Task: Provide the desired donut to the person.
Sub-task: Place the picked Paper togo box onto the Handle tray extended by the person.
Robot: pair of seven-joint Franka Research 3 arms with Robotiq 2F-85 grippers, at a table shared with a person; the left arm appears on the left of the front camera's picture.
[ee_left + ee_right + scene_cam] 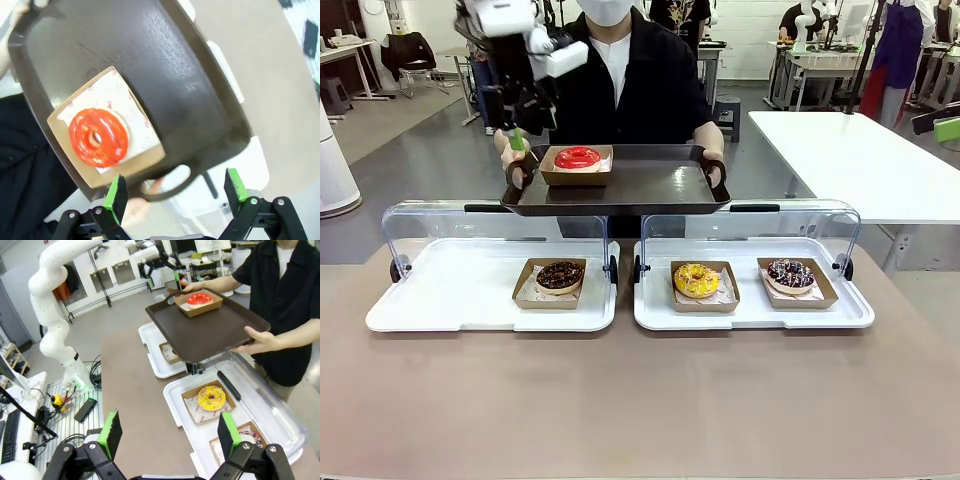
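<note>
Front: red donut (578,157) sits on tray (660,185) held by person (630,90); left pincer (522,145) just beside tray's left end. Left wrist: left pincer spread, empty, over tray handle. Right wrist: right pincer (169,432) spread, empty, well apart from tray.

A glossy red donut (577,157) in a tan cardboard box (576,180) sits by the left edge of a dark brown serving tray (650,185). The person (660,90) wears black over white. On the taupe worktop (640,400), the left white tray (450,300) carries a chocolate-brown donut (560,276) with pale flecks. The right white tray (750,315) carries a yellow donut (696,280) speckled orange and a dark donut (790,273) with white and pink sprinkles. The left gripper (176,180) and right gripper (167,427) are black with green pads.
</note>
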